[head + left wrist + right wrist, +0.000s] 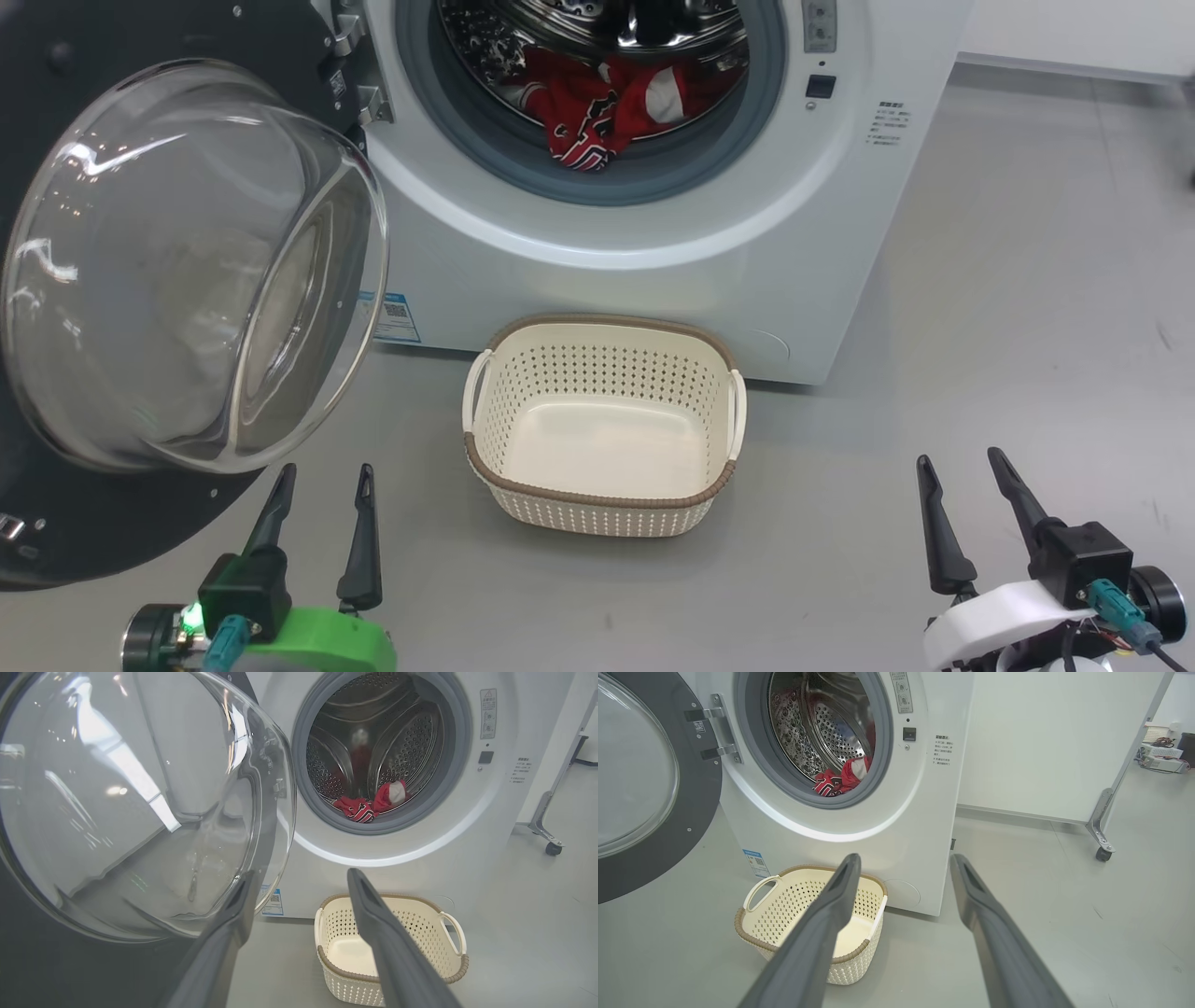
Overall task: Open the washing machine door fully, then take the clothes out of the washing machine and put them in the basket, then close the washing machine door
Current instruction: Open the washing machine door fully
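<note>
Left gripper (325,469) hangs spread and empty beside the wide-open door (187,271); right gripper (960,457) is spread too. Left wrist view: clothes (362,808) lie inside the washing machine (397,872). Right wrist view: the basket (784,905) stands empty under the opening, probably placed there to keep the transfer short.

Head view: high, facing forward and down; washer (840,233) front and basket (602,373) beyond left gripper (326,469) and right gripper (960,457).
Left wrist view: low, close to door (140,788), which stands left of fingers (224,942).
Right wrist view: low, further back, washer beyond and left of fingers.
All three share drum (831,732), basket, washer front.
</note>
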Motion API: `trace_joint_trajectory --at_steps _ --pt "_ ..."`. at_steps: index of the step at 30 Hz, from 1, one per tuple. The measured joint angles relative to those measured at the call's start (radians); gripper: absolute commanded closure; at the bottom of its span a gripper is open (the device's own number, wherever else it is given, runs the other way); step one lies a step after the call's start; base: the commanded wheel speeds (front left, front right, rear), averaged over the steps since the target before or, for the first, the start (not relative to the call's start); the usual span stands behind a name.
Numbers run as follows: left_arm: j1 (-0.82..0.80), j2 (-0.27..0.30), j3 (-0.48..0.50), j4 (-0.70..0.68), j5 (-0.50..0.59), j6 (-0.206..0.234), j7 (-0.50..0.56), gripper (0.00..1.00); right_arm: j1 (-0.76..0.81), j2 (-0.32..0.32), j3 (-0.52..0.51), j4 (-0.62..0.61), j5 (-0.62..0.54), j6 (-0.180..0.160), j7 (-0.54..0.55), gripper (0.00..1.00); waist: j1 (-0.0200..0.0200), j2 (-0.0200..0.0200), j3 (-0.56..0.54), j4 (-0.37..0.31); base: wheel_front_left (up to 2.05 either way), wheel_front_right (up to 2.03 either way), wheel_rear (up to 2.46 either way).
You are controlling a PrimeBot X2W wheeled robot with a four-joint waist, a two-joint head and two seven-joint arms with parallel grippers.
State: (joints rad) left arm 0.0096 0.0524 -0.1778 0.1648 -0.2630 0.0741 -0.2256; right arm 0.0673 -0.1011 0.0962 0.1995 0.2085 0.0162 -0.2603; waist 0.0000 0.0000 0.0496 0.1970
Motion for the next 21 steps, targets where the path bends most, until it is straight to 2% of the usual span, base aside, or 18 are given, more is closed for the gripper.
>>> trace_joint_trajectory --at_steps 21 --pt "0.033 -0.001 -0.020 -0.074 0.010 0.015 0.040 0.00 0.024 0.009 0.002 -0.032 -0.009 -0.010 0.000 0.00 0.0000 0.0000 -0.017 -0.130 0.00 0.00 0.00"
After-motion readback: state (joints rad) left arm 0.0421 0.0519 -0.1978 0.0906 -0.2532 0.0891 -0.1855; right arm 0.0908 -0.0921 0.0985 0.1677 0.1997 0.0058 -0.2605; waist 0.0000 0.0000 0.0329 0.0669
